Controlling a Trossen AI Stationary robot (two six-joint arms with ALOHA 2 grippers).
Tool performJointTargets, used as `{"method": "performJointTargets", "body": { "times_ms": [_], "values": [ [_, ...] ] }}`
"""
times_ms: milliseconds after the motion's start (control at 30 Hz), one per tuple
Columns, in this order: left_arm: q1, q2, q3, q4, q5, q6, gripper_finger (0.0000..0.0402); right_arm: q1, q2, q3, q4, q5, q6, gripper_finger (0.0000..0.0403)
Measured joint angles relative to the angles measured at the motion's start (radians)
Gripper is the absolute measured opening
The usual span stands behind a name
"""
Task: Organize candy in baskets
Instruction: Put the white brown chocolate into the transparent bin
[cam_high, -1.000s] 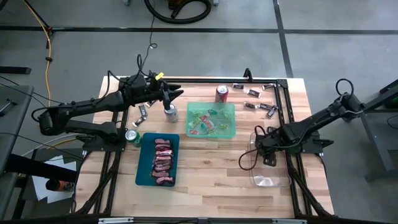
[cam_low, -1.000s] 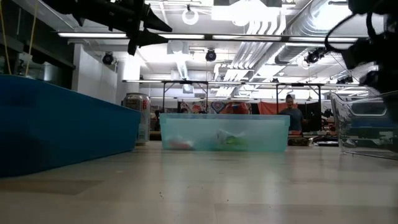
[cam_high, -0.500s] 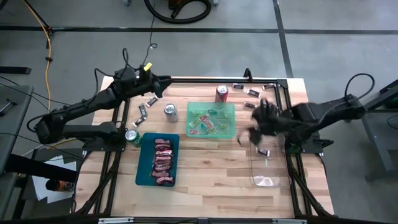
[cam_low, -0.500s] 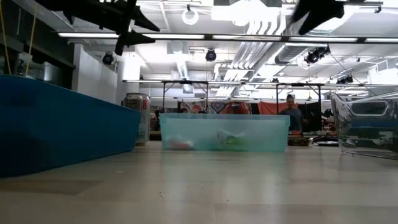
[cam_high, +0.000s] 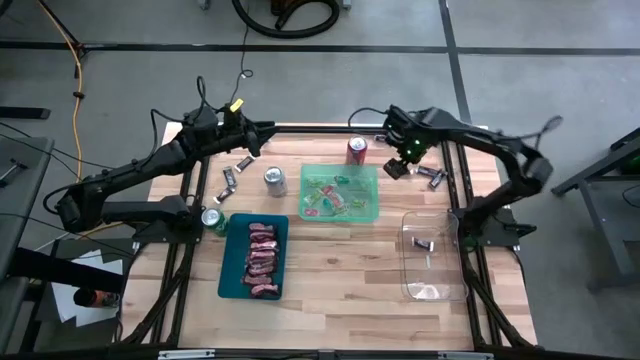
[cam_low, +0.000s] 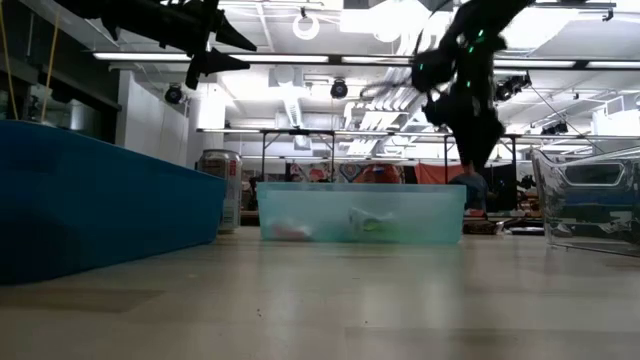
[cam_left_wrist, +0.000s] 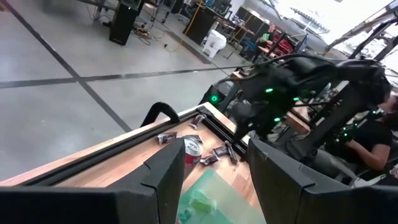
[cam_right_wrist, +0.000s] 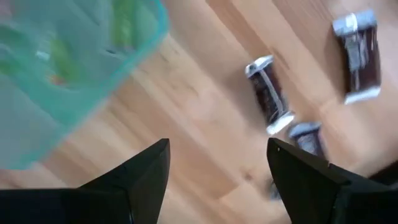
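Observation:
My right gripper (cam_high: 394, 168) (cam_right_wrist: 217, 168) hangs open, pointing down over bare wood at the table's far right. It is between the light green basket (cam_high: 340, 192) and several dark candy bars (cam_right_wrist: 268, 93) (cam_high: 436, 179) lying flat on the table. My left gripper (cam_high: 262, 140) (cam_left_wrist: 214, 180) is open and empty, held high over the far left, above three dark candies (cam_high: 231, 181). The teal basket (cam_high: 253, 257) holds red and pink candies. The green basket holds mixed bright candies. One dark candy (cam_high: 422, 243) lies in the clear basket (cam_high: 432, 258).
A red can (cam_high: 356, 150) stands just beyond the green basket, a silver can (cam_high: 274, 180) to its left, and a green can (cam_high: 212, 218) by the teal basket's far left corner. Bare wood lies along the table's near edge. People show in the room beyond.
My right gripper has swung quickly from above the clear basket toward the table's far edge, rising a little, and now hangs by the dark bars; a dark candy shows in the clear basket where it was. My left gripper drew back from over the silver can toward the far left.

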Motion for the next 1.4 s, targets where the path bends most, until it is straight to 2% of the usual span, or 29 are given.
{"method": "performJointTargets", "body": {
  "times_ms": [67, 200, 367, 500, 667, 833, 1000, 1200, 1400],
  "values": [
    [0.000, 0.000, 0.000, 0.000, 0.000, 0.014, 0.0161, -0.011, 0.050, 0.000, 0.027, 0.001, -0.079, 0.0260],
    [0.000, 0.000, 0.000, -0.003, 0.000, 0.038, 0.0161, -0.010, 0.131, 0.000, 0.104, 0.003, -0.138, 0.0260],
    [0.000, 0.000, 0.000, -0.006, -0.003, 0.033, 0.0161, -0.029, 0.199, 0.000, 0.182, 0.096, -0.135, 0.0260],
    [-0.013, 0.000, -0.001, -0.009, -0.005, 0.026, 0.0161, -0.062, 0.223, -0.003, 0.162, 0.106, -0.139, 0.0260],
    [-0.025, 0.000, -0.001, -0.009, -0.015, 0.027, 0.0161, -0.097, 0.186, -0.146, 0.215, 0.100, -0.131, 0.0260],
    [-0.026, 0.000, -0.001, -0.009, -0.041, 0.051, 0.0161, -0.101, 0.105, -0.289, 0.387, 0.072, -0.099, 0.0260],
    [-0.026, 0.000, -0.001, -0.008, -0.077, 0.050, 0.0161, -0.103, 0.076, -0.306, 0.459, 0.123, -0.118, 0.0260],
    [-0.026, 0.000, -0.001, -0.002, -0.079, 0.040, 0.0161, -0.109, 0.101, -0.307, 0.470, 0.117, -0.158, 0.0256],
    [-0.026, 0.000, -0.001, 0.000, -0.123, -0.060, 0.0161, -0.109, 0.141, -0.306, 0.473, 0.113, -0.156, 0.0226]
  ]
}}
